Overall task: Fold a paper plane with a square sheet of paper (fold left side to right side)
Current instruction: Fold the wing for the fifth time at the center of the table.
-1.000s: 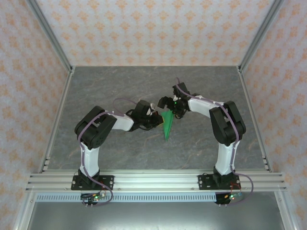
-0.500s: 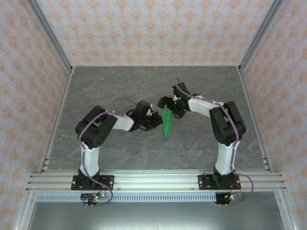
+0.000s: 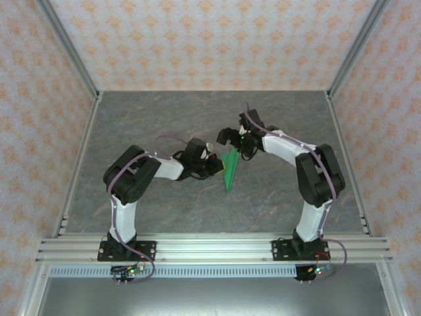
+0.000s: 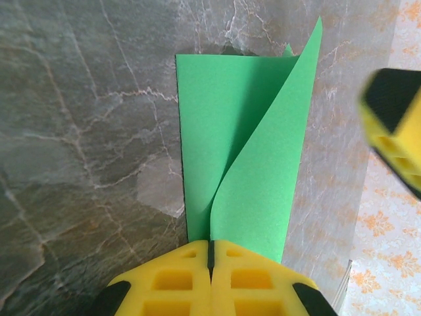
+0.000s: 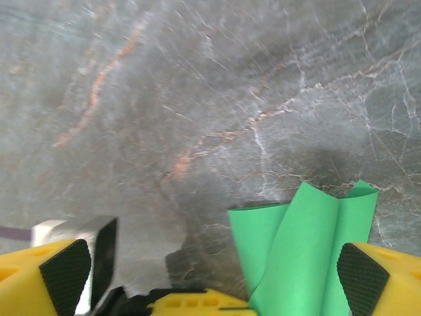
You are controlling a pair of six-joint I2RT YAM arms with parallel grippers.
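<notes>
The square sheet of paper is bright green and creased into a narrow shape whose point faces the near edge. In the left wrist view one flap of the sheet curls up off the flat layer beneath. My left gripper is shut on the flap's near edge, with its yellow fingers pressed together. My right gripper hovers open over the far end of the paper. The paper lies near the right gripper's right-hand pad and is not pinched.
The grey marble-pattern tabletop spreads all round, walled by patterned panels and metal posts. A rail with both arm bases runs along the near edge. The right gripper's yellow finger hangs close to the paper's right side.
My right gripper has shifted slightly toward the far side and its elbow has swung outward to the right. The left gripper and paper have barely moved.
</notes>
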